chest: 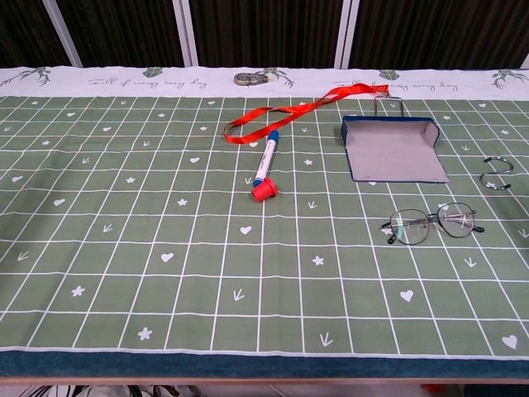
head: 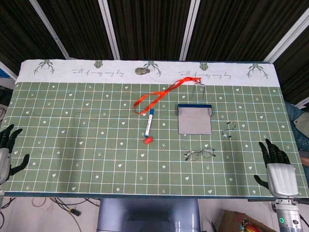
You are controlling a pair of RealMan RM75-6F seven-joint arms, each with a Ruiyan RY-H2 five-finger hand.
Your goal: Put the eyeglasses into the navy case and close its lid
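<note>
The eyeglasses (head: 200,154) (chest: 431,223), thin metal frames with clear lenses, lie on the green cloth just in front of the navy case (head: 194,119) (chest: 391,147). The case lies open with its grey lining up and its navy rim at the far side. My right hand (head: 279,170) is raised over the table's right front edge, fingers spread, well to the right of the glasses and holding nothing. At the left front edge my left hand (head: 7,150) shows only partly, fingers apart and holding nothing. The chest view shows neither hand.
A marker (head: 149,126) (chest: 265,165) with a small red cup at its near end lies left of the case, beside an orange lanyard (head: 159,96) (chest: 285,114) with a clear badge holder (head: 198,89). A metal S-shaped hook lies right of the case. A padlock (head: 141,71) (chest: 245,78) sits at the far edge.
</note>
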